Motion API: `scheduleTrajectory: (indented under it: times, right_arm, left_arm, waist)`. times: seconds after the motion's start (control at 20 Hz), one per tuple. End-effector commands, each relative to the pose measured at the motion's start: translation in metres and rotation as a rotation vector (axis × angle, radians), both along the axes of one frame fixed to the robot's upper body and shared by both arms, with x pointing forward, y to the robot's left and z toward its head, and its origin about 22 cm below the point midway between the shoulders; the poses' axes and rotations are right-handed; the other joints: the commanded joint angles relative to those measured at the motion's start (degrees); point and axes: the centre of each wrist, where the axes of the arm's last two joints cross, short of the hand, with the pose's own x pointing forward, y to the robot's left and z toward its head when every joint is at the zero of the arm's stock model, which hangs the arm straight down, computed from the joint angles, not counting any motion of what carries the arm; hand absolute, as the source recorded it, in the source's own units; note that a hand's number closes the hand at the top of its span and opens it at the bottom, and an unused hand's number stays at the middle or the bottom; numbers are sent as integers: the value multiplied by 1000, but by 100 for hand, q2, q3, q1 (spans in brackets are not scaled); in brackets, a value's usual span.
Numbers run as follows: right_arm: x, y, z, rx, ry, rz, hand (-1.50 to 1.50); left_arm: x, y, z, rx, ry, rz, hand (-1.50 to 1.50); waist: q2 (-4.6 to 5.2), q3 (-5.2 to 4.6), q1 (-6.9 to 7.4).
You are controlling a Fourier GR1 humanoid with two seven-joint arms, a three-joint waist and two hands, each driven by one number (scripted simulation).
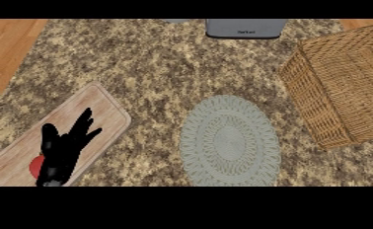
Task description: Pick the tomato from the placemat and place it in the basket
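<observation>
Speckled granite counter fills my view. At seven o'clock my left hand [62,146], fingers straight and spread, hovers over a red tomato [35,166] on the wooden board [102,109]. A round grey placemat [230,140] sits centre; the wicker basket [336,87] at three, a grey appliance [244,28] at twelve.

Light even and moderately bright across the speckled bench [160,75], no glare, only faint soft shadow beside the basket [335,90]; soft blur throughout.
</observation>
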Motion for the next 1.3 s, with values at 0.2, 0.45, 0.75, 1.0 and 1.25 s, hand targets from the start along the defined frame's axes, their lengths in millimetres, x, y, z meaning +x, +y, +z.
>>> scheduleTrajectory:
  times: [0.2,0.45,0.75,1.0,1.25]
  right_arm:
    - [35,-21,-52,223,62,5,150]
    - [47,-39,-71,227,57,13,150]
    - [62,-45,-108,215,78,29,150]
    - [47,-86,-104,-37,111,-143,150]
    - [49,-97,-108,-115,71,-104,-150]
  left_arm:
    - [-27,5,-27,-7,109,2,0]
    - [-8,1,-20,4,112,19,0]
    - [-12,13,-26,-5,108,0,0]
    - [-8,6,-11,-1,86,-10,0]
    - [6,0,-18,-7,89,7,0]
  waist:
    - [36,-41,-24]
    - [33,-42,-72]
    - [45,-41,-48]
    - [90,-30,72]
    - [87,-33,25]
